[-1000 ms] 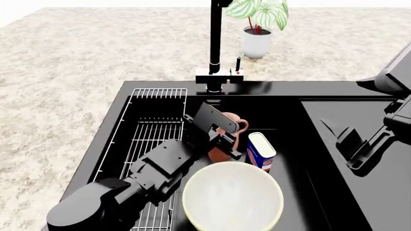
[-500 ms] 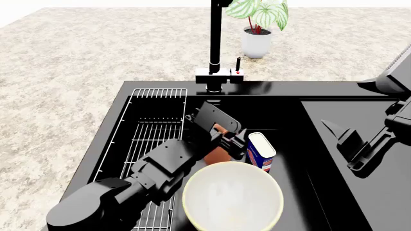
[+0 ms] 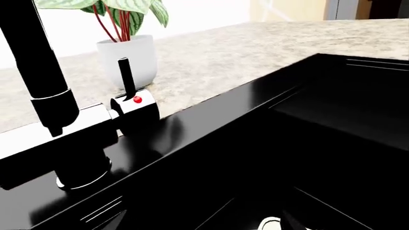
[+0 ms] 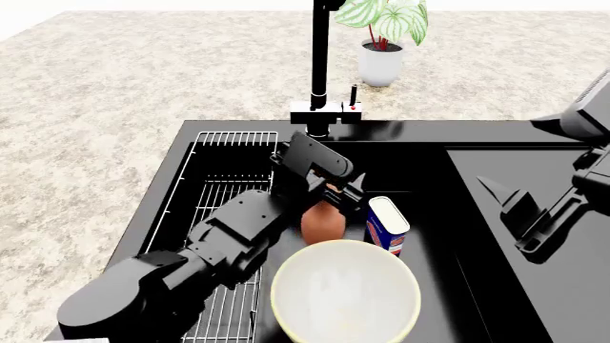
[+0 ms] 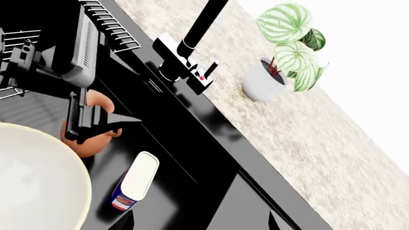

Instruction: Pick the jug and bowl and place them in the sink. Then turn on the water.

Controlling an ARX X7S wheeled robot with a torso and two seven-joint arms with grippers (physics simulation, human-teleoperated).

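Note:
The brown jug (image 4: 322, 222) sits in the black sink (image 4: 431, 187), beside the big cream bowl (image 4: 345, 296) that fills the sink's near part. My left gripper (image 4: 345, 198) hangs just above the jug, open and empty, and hides its neck. In the right wrist view the jug (image 5: 88, 143) shows under the left gripper (image 5: 102, 125), next to the bowl (image 5: 32, 184). My right gripper (image 4: 503, 214) is open and empty over the drainboard (image 4: 553, 164); it also shows in the right wrist view (image 5: 199, 223). The left wrist view faces the faucet (image 3: 38, 72) and its lever (image 3: 126, 76).
A blue-and-white canister (image 4: 386, 226) stands in the sink to the right of the jug. A wire rack (image 4: 224, 200) lines the sink's left side. The tall black faucet (image 4: 319, 64) stands behind the sink, and a white plant pot (image 4: 379, 64) stands on the counter behind it.
My left gripper has let go of the jug and risen toward the faucet. The jug stays in the sink. The right arm has not moved.

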